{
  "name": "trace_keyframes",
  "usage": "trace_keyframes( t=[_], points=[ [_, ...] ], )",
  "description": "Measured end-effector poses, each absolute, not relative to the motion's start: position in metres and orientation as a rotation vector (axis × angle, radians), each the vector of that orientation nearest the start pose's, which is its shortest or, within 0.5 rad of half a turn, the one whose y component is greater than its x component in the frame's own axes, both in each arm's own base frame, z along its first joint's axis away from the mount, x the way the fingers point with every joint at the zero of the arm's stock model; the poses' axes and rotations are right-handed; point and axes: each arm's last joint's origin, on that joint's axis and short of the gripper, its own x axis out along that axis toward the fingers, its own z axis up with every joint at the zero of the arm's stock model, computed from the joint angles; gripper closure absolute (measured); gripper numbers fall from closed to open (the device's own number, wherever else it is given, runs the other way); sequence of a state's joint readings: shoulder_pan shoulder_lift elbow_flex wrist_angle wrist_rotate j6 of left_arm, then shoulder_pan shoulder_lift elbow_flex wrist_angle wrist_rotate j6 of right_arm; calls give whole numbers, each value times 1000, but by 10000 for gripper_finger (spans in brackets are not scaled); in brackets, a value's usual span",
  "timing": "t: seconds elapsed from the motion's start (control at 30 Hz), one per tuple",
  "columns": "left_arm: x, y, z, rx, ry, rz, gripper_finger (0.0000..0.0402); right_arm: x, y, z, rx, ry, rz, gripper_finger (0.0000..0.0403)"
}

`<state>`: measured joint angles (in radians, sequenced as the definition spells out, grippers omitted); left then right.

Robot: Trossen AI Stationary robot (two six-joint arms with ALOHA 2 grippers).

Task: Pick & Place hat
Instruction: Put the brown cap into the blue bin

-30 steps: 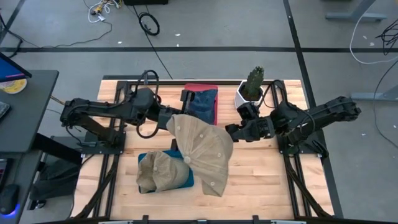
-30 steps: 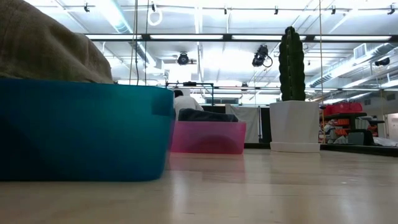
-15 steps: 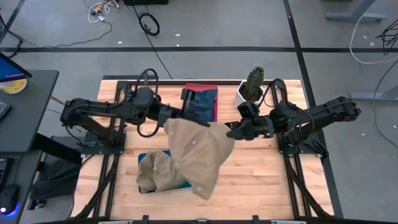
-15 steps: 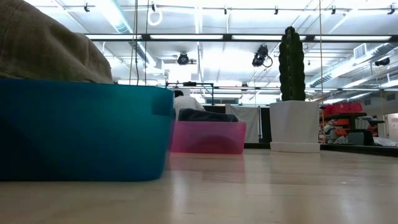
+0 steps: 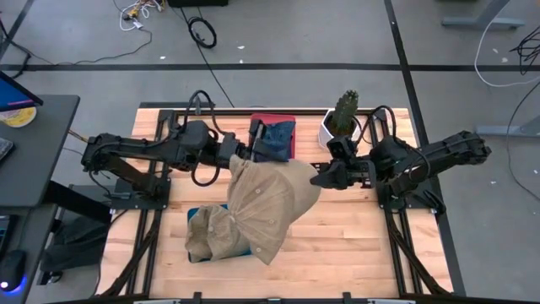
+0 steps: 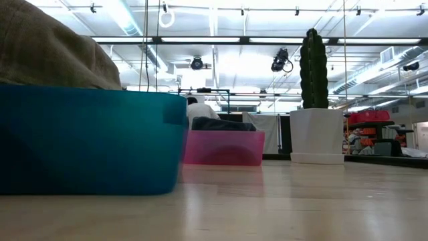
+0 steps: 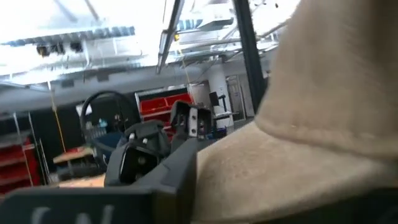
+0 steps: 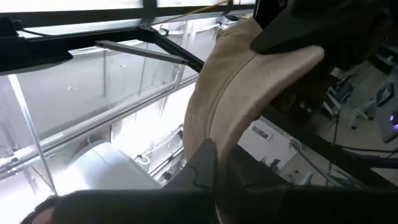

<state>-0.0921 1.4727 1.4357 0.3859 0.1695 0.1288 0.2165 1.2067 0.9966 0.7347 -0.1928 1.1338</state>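
Lifted hat (image 5: pixel 268 205) overhangs teal bin (image 6: pixel 87 137); cactus (image 5: pixel 345 111) beside right tool (image 5: pixel 317 178)

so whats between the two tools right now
In the high view, the tan hat spans the gap: the right tool grips one edge, the left tool has let go, and the cloth hangs down over the teal bin.

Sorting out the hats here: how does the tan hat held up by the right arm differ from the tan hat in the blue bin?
The held hat hangs in the air, gripped at one edge by the right hand; the binned hat rests in the blue bin. The held hat is stretched open, the binned hat crumpled. Both are tan fabric.
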Motion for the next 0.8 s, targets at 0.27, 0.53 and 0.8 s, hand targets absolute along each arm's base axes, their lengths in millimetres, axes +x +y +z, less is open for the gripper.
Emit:
trace_keyframes(
  t=[0.27, 0.53, 0.8],
  points=[
    [332, -34, 446, -13, -324, -222, 173, 243, 59, 416, 1047, -309, 652, 397],
    [331, -34, 445, -152, -273, -239, 105, 227, 55, 426, 1002, -354, 655, 397],
    [313, -29, 452, -243, -203, -234, 111, 193, 45, 434, 943, -317, 517, 397]
  ],
)
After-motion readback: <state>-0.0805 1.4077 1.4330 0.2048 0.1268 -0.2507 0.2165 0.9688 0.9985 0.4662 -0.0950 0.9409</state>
